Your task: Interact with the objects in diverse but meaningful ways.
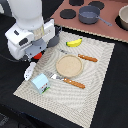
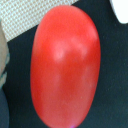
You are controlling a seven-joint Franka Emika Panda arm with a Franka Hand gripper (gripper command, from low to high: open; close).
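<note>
While the arm's end effector (image 1: pixel 34 54) hangs over the placemat's (image 1: pixel 95 75) edge, its opening cannot be judged. Close beneath the wrist camera, the red tomato (image 2: pixel 64 67) lies on the dark desk (image 2: pixel 107 95).

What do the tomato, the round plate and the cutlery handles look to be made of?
Tomato: likely smooth plastic, with soft glossy highlights on uniform red. Round plate: looks like wood or wood-look plastic, matte tan with faint rings; too blurry to settle. Fork handle and knife handle: orange-brown, wood-like, dull finish; grain not resolvable.
</note>
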